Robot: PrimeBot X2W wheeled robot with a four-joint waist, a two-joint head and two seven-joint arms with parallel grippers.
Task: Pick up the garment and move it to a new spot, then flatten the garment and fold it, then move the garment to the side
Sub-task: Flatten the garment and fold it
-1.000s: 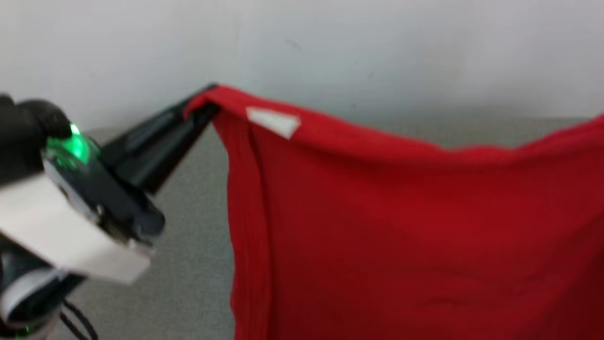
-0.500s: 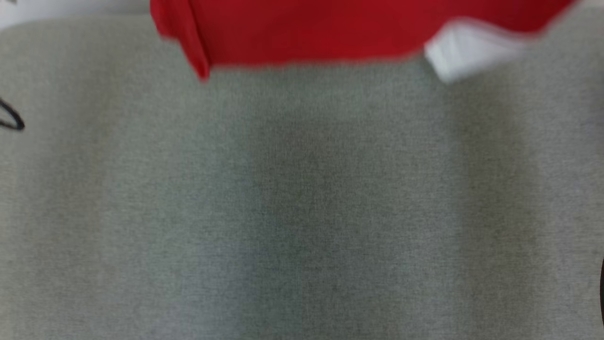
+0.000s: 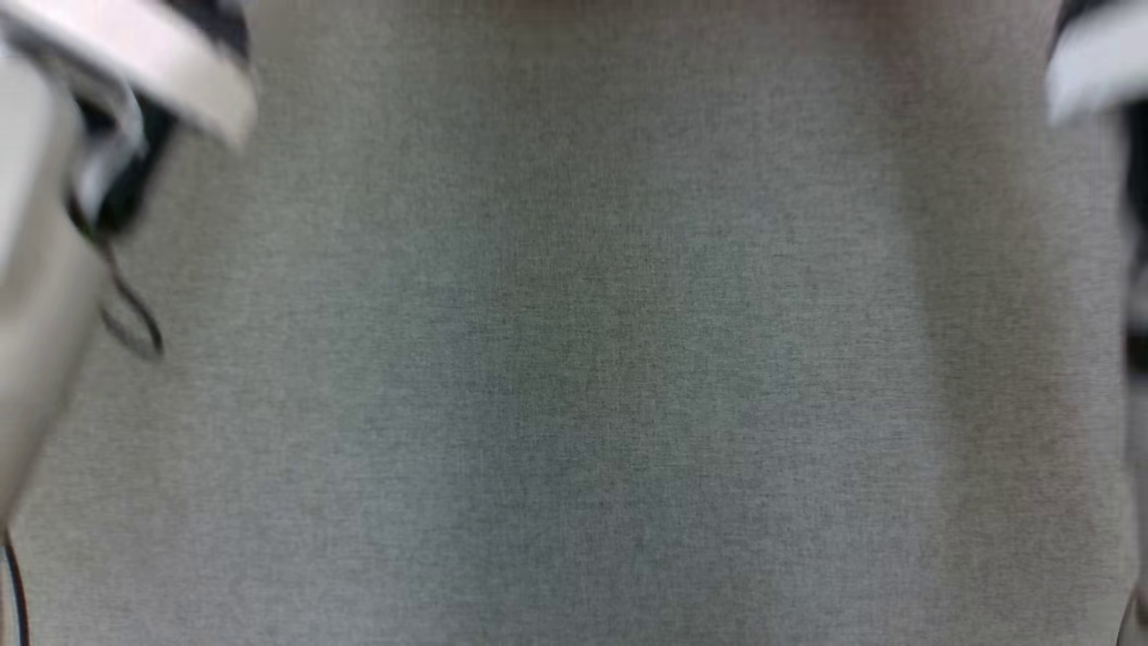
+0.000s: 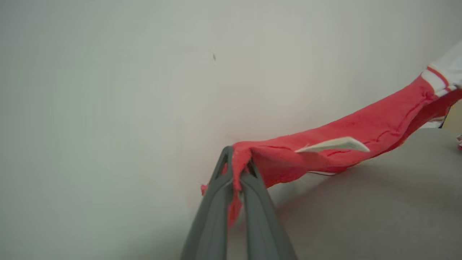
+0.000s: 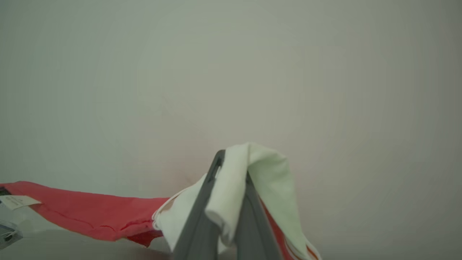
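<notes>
The garment (image 4: 364, 128) is red with a white sleeve and a white label (image 4: 334, 144). It hangs stretched between my two grippers, above a grey table and in front of a pale wall. In the left wrist view my left gripper (image 4: 238, 160) is shut on a bunched red corner. My right gripper (image 5: 234, 166) is shut on the white sleeve (image 5: 269, 169), and the red cloth (image 5: 90, 213) runs off to the left. In the blurred head view the garment is out of view.
The grey cloth-covered table (image 3: 574, 359) spreads below the head camera. My pale left forearm (image 3: 134, 54) with a dark cable (image 3: 134, 314) sits at the upper left, part of my right arm (image 3: 1094, 63) at the upper right. The pale wall (image 4: 144, 72) stands close behind the garment.
The head camera has swung downward, so the red garment has slid out of the top of its view. Both arms' pale parts now show at the upper corners.
</notes>
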